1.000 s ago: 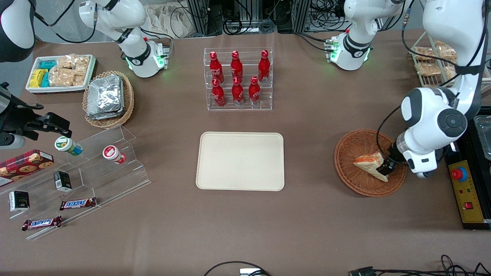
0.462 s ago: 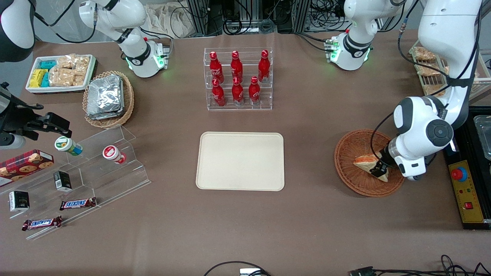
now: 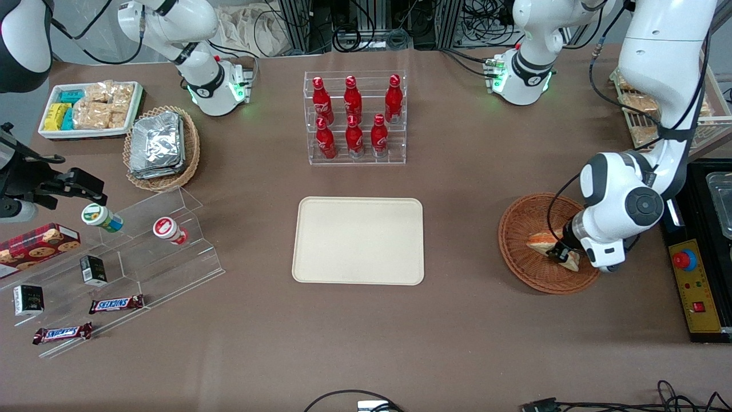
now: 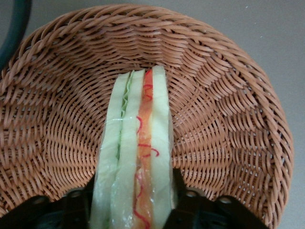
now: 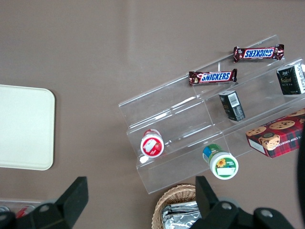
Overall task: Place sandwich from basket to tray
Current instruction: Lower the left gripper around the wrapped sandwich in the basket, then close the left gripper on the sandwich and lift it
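The sandwich [image 3: 540, 239], a pale bread wedge with orange-red and green filling, lies in the reddish-brown wicker basket [image 3: 514, 229] toward the working arm's end of the table. My left gripper [image 3: 559, 252] is down in the basket with its fingers pressed against both bread faces, shut on the sandwich. In the left wrist view the sandwich [image 4: 136, 143] stands edge-on between the black fingers [image 4: 81, 205], over the basket's weave [image 4: 228, 119]. The cream tray [image 3: 358, 240] lies flat and bare at mid-table, apart from the basket; it also shows in the right wrist view [image 5: 24, 126].
A clear rack of red bottles [image 3: 354, 117] stands farther from the front camera than the tray. A yellow control box [image 3: 695, 286] sits beside the basket. A stepped acrylic stand with snacks [image 3: 114, 269], a foil-packet basket [image 3: 160, 147] and a white snack bin [image 3: 91, 109] lie toward the parked arm's end.
My left arm has moved down into the basket and the gripper has closed in on the sandwich. The sandwich now shows narrower and has moved slightly with it.
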Controlling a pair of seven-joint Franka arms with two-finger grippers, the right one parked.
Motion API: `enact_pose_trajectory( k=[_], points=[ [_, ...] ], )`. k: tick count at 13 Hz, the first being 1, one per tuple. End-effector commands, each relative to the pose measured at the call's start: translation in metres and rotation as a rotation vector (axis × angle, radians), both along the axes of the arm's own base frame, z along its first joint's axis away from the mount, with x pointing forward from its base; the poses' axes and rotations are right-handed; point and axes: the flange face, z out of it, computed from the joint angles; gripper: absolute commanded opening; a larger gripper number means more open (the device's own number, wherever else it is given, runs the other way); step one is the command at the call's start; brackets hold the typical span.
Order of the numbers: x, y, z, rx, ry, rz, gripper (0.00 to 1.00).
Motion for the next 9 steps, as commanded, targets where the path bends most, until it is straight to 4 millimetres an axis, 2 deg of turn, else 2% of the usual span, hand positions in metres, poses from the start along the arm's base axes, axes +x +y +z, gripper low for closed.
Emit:
enact_pose_trajectory(
  k=[1,3,4,6,9],
  points=[
    [0.004,-0.004,0.008,0.008,-0.011,-0.014,0.0],
    [0.007,-0.004,0.015,0.012,-0.013,-0.02,0.0],
    [0.012,-0.004,0.025,0.014,-0.008,-0.017,0.0],
    [0.032,-0.012,0.065,0.024,0.031,-0.03,0.0],
    [0.053,-0.008,0.127,0.05,0.07,-0.045,0.0]
  ],
)
